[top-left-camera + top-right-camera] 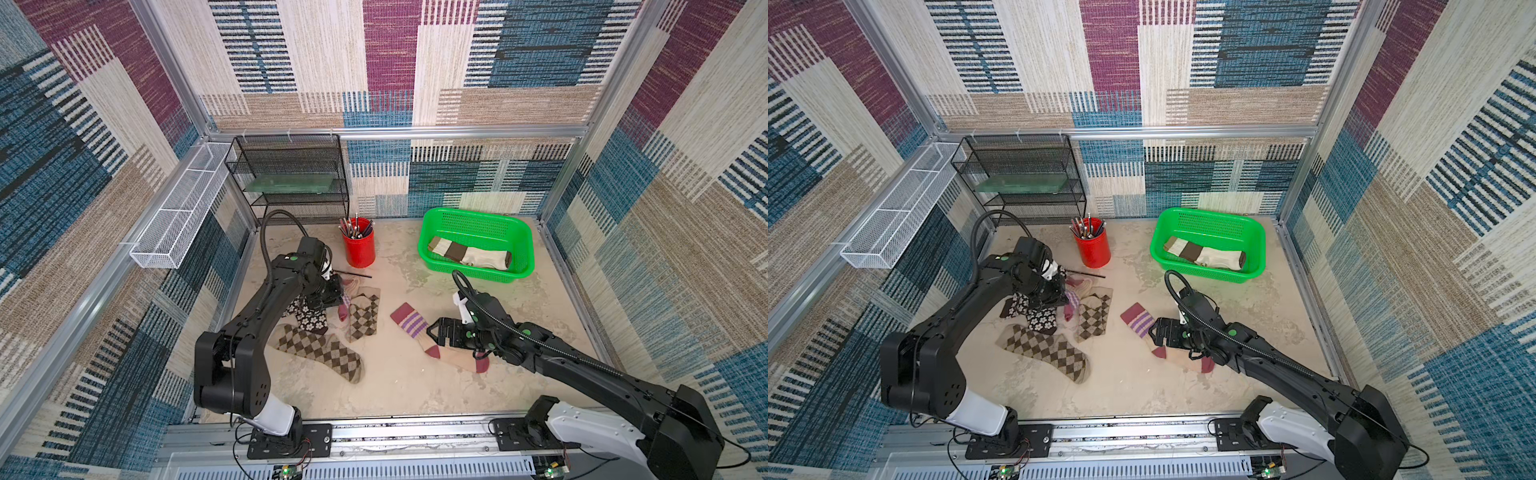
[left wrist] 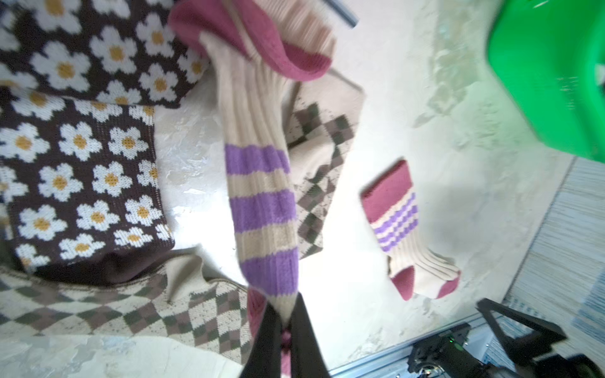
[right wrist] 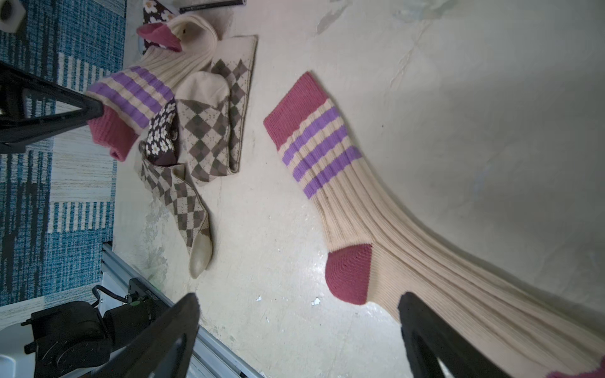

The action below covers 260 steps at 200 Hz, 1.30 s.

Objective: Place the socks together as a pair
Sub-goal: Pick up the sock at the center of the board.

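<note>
I see a pale mottled surface [image 1: 407,390]; on it lie loose socks [image 1: 320,353], a red cup [image 1: 359,251], a green basket [image 1: 473,226].

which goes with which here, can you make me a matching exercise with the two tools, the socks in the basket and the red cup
Things:
1. left tool
2. right tool
3. cream and brown socks
4. red cup

Places and states:
A. standing upright with pens in it
B. open, above the flat striped sock
C. lying in the green basket
D. shut on the second striped sock, near its cuff

Pairs: 1-D, 2-B, 3-C, 4-A
</note>
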Motion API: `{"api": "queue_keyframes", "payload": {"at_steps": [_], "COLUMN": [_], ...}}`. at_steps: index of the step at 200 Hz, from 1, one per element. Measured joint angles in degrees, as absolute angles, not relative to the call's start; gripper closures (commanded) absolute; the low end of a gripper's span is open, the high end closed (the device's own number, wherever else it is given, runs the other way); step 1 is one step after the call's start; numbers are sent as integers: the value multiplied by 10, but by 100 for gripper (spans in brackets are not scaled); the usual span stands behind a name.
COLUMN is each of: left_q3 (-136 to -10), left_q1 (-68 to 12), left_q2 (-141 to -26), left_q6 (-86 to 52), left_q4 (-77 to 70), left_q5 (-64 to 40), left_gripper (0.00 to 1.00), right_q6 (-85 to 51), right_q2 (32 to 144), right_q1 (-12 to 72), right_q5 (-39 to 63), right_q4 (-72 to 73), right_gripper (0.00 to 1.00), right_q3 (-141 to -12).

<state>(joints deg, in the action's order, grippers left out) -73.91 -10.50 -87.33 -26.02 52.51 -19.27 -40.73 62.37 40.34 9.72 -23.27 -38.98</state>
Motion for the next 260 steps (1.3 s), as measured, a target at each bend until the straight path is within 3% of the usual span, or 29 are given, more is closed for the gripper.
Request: {"api": "queue_keyframes", "payload": {"at_steps": [63, 135, 189, 226, 260], "left_q3": [-923, -1039, -985, -873, -755], "left_q1": [-120, -203, -312, -381, -394], "left_q2": [-852, -860, -832, -791, -747], "left_q6": [-306, -420, -548, -672, -775], "left_q4": [586, 584, 491, 397, 310], "left_q5": [-249, -291, -286, -253, -219], "left_gripper": [93, 94, 95, 96, 97], "right_q6": [-372, -353, -351, -344, -332], "right_q2": [674, 621, 561, 537, 528], "right_q1": [387, 353, 326, 292, 258], "right_q5": [110, 169, 206, 224, 242], "right_q4": [-220, -190, -171, -187, -204], "right_gripper": [3, 3, 3, 3, 3], "right_q3": [-435, -431, -404, -402, -400]}}
